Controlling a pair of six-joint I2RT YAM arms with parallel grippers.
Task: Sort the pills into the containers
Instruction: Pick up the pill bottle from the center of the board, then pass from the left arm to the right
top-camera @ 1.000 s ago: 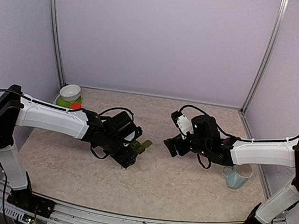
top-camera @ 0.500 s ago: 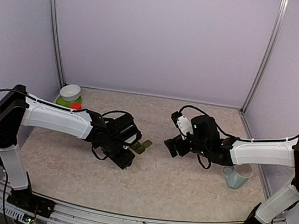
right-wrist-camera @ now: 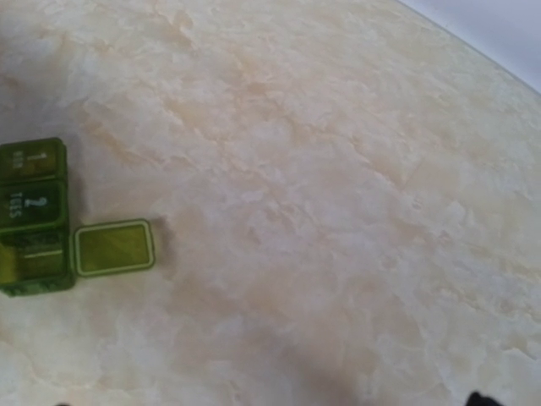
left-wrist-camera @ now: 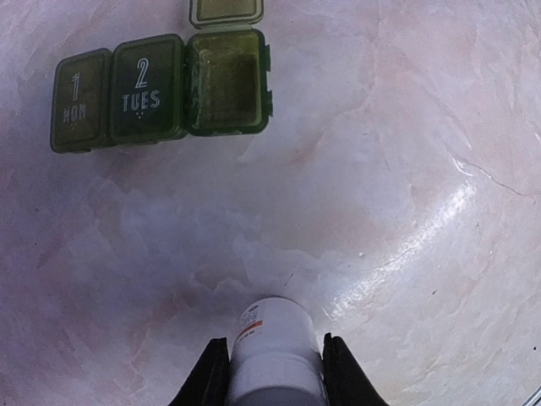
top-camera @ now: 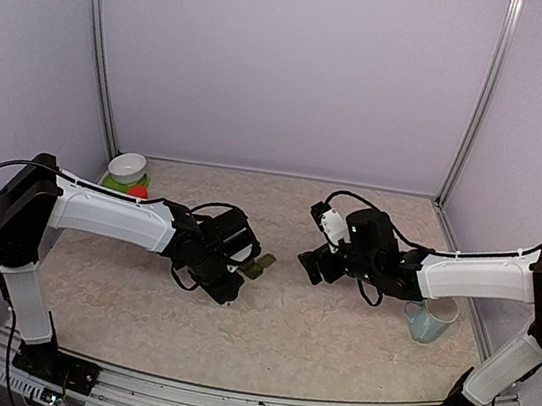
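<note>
**Q:** Top view: what's changed?
**A:** The left arm has shifted only slightly over the last sec., its upper link leaning more toward centre. The left claw (top-camera: 231,278) now sits just beside the containers (top-camera: 260,265) at mid-table (top-camera: 332,343). The right arm is unchanged. The right claw (top-camera: 307,265) hangs near the strip on its far side; it's spread wide.

**Q:** Left wrist view?
**A:** The claw is clamped on a white bottle (left-wrist-camera: 275,364), free end toward the table. The containers lie upper left. "1 MON" and "2 TUES" are lidded; the third compartment (left-wrist-camera: 226,82) is open w/ its lid flipped back and looks empty.

**Q:** Right wrist view?
**A:** Same strip at the left edge, w/ the open lid (right-wrist-camera: 114,248) flat beside it. The fingers are barely in frame.

**Q:** Meaning for the task?
**A:** Prob. the bottle is being lined up w/ the open cell for a pour. No pill visible in any cell yet.
</note>
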